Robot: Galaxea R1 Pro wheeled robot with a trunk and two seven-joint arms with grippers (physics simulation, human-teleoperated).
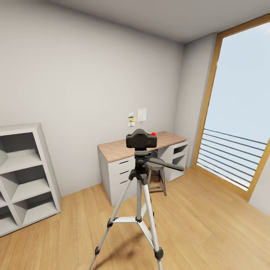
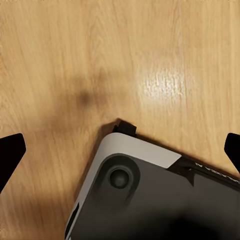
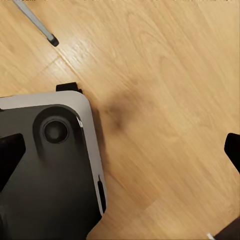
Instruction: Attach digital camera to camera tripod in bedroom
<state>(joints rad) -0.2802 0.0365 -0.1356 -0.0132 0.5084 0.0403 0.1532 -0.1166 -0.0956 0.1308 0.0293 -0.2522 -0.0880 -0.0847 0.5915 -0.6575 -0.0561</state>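
Note:
The digital camera [image 1: 141, 139], black with a small red button, sits on the head of the camera tripod [image 1: 139, 195] in the middle of the bedroom floor. The tripod stands on its spread silver legs, with its pan handle sticking out to the right. One tripod leg [image 3: 35, 22] with its black foot also appears in the right wrist view. My left gripper [image 2: 120, 150] hangs open over the wood floor with nothing between its fingers. My right gripper [image 3: 120, 150] is also open and empty above the floor. Both are well away from the camera.
A wood-topped grey desk [image 1: 123, 148] with a stool [image 1: 157, 180] stands behind the tripod. A white cube shelf [image 1: 22, 176] is at the left and a tall wood-framed window [image 1: 240, 112] at the right. My own base [image 2: 150, 200] [image 3: 45, 165] lies under both grippers.

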